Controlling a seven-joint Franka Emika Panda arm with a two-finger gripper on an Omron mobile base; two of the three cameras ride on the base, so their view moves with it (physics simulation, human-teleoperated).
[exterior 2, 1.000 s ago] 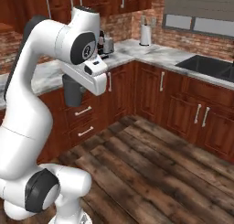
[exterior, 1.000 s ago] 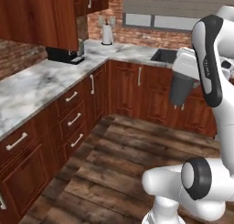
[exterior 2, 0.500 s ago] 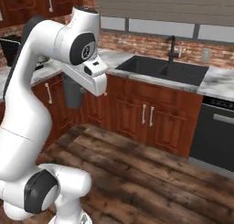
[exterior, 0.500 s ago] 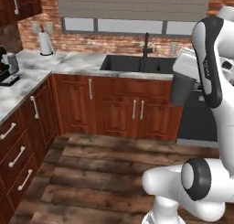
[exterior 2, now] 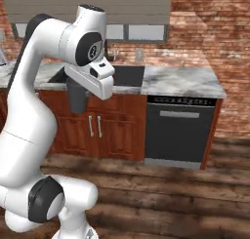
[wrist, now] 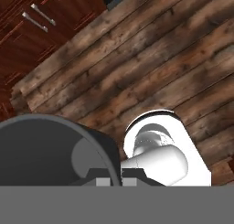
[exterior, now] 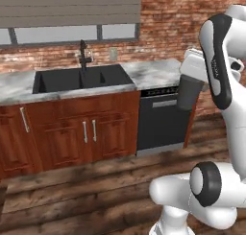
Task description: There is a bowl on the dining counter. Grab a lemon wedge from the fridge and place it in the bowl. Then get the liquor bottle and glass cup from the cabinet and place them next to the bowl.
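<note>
I've got the cup (exterior: 189,91) clamped in the gripper (exterior 2: 84,89) at the right of the left base view, hanging over the wood floor (wrist: 151,58) by the sink (exterior: 79,79), so delivery beside the bowl looks still ahead.

Blk sink (exterior: 72,79) w/ faucet (exterior: 84,56), dishwasher (exterior: 161,121) beside.

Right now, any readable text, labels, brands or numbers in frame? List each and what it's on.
None readable.
Dishwasher: pale marks along its top control strip, too small and blurred to read.
Glass cup in the pincer: plain dark grey, no label.
Sink, faucet, wood cabinets: no writing.
</note>
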